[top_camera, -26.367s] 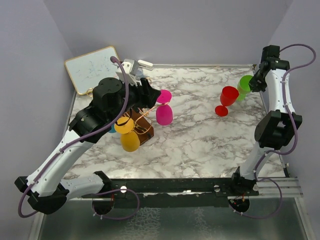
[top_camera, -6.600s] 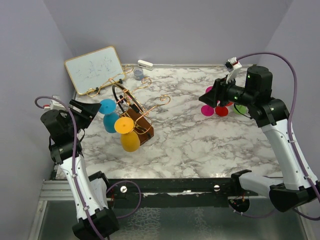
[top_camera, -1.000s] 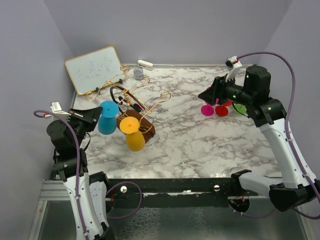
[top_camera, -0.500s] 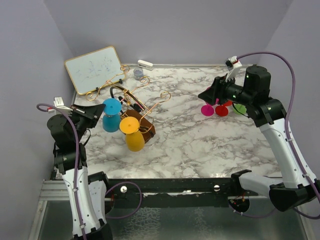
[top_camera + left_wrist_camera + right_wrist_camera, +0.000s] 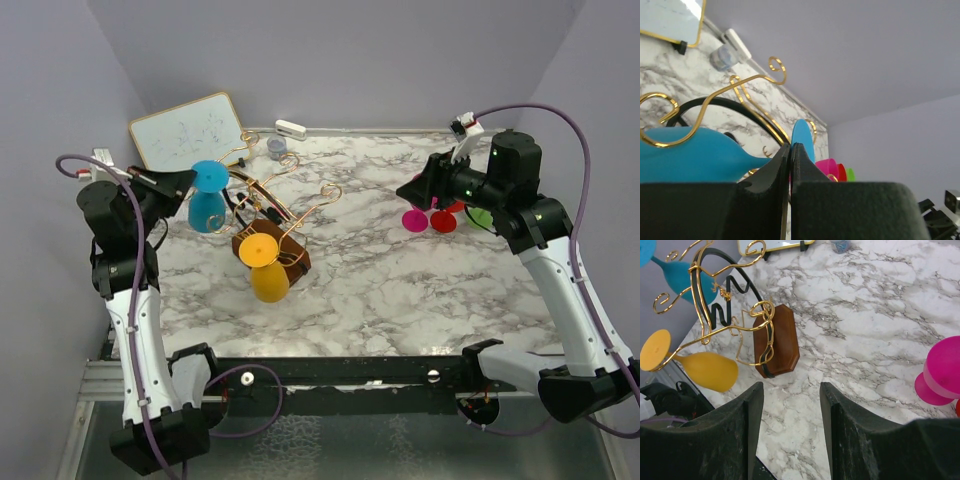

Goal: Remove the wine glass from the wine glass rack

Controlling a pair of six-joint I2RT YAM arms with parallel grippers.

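My left gripper (image 5: pixel 180 182) (image 5: pixel 790 145) is shut on the thin stem of a blue wine glass (image 5: pixel 207 198) (image 5: pixel 690 152), held upside down. Its round foot (image 5: pixel 803 141) shows just past my fingertips. The glass is beside the left curled arms of the copper-gold wine glass rack (image 5: pixel 268 205) (image 5: pixel 730 305); one gold wire crosses in front of its bowl, and I cannot tell whether they touch. A yellow wine glass (image 5: pixel 266 272) (image 5: pixel 695 369) hangs from the rack's front arm. My right gripper (image 5: pixel 408 190) (image 5: pixel 789 390) hangs open over bare marble.
The rack's dark wooden base (image 5: pixel 275 255) (image 5: pixel 776 347) sits left of centre. Pink (image 5: pixel 414 220) (image 5: pixel 944 371), red (image 5: pixel 444 221) and green (image 5: pixel 482 215) glasses stand under my right arm. A whiteboard (image 5: pixel 188 135), a grey cap (image 5: pixel 276 147) and a white piece (image 5: pixel 291 128) lie at the back.
My left arm has moved and carried the blue glass back-left, away from the rack's front. The right arm has risen, moved left and partly opened its gripper.
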